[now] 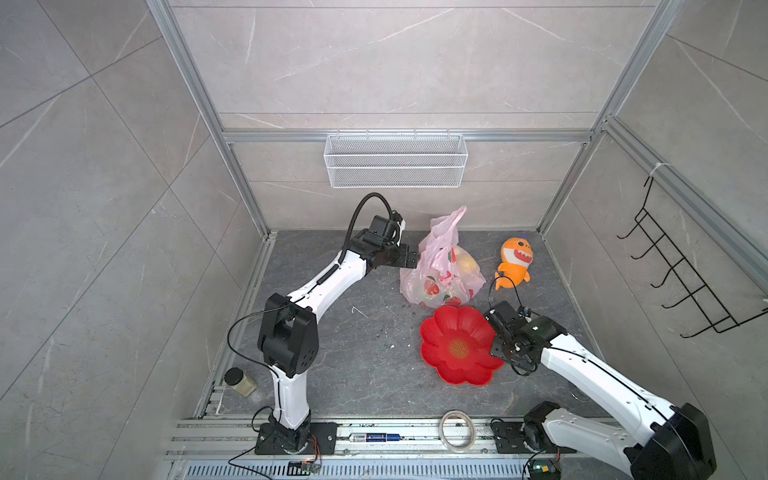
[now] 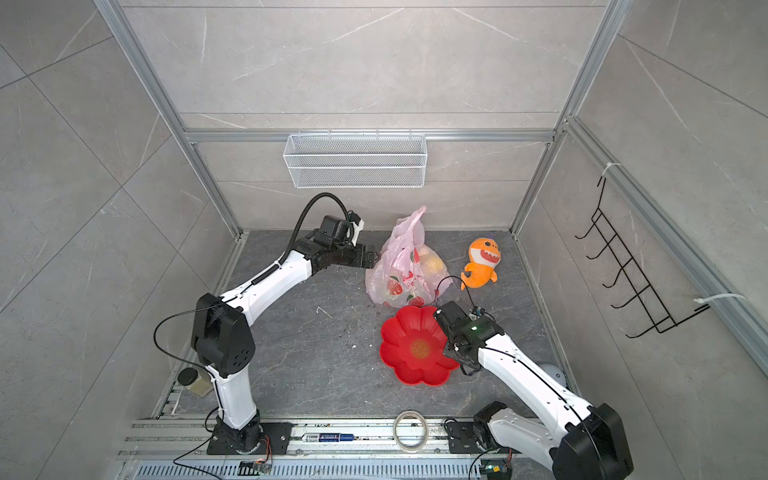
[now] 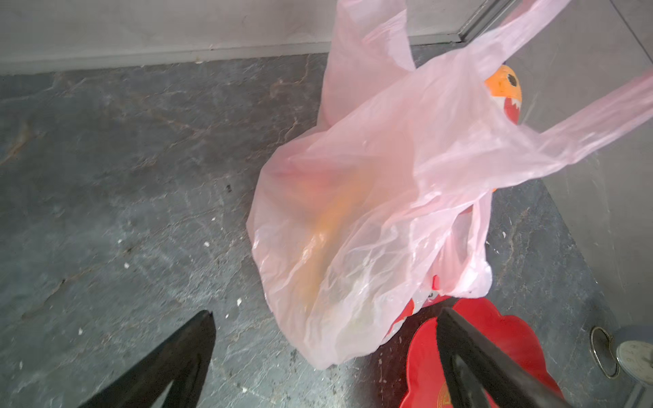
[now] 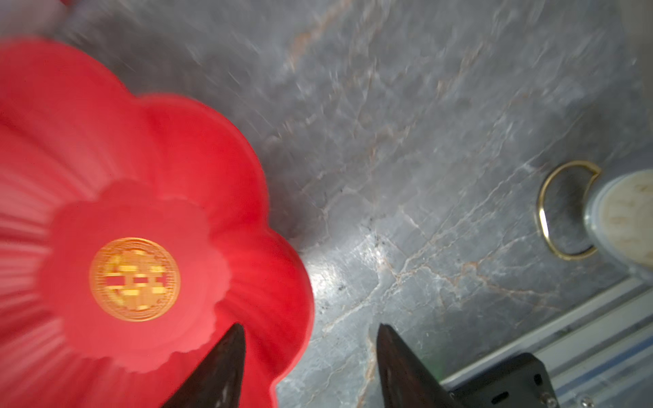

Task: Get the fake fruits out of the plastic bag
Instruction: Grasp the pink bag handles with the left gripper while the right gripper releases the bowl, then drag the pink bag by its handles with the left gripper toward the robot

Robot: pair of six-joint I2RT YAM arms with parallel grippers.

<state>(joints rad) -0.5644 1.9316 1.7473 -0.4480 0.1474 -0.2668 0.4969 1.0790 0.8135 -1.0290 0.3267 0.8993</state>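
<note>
Left gripper (image 3: 325,312): jaws spread wide, nothing between them. Black tapered fingers (image 3: 183,353), well above the tabletop (image 1: 353,353).

Straight ahead of the tips, just beside them, sits the plastic bag (image 1: 440,270). Whether they touch it I cannot tell. The bag is slumped on its base, its long axis running away from this gripper and upward. The two handle loops trail off on the far side. Where the mouth gapes I cannot tell for certain.

Film: thin, pink, translucent, crinkled and glossy, with red fruit prints on the face turned toward the dish. It will give and slide rather than resist, I judge.

Fake fruits (image 1: 467,262): all inside the bag, none out. They show through the film as rounded lumps, a pale cream-yellow one highest. In the left wrist view a long orange-yellow smear lies along the near wall, possibly the banana. Smooth, firm-looking.

Right gripper (image 4: 311,326): jaws apart, empty, hovering over the rim of the red flower-shaped dish (image 1: 440,336). Dish: glossy scalloped plastic, gold emblem at centre, nothing in it. From this hand the bag lies beyond the dish, so the left is clearly the nearer.

Further out: orange plush shark (image 1: 515,259), past the bag from the left gripper. Tabletop dark grey, veined, matt, flecked with crumbs.
</note>
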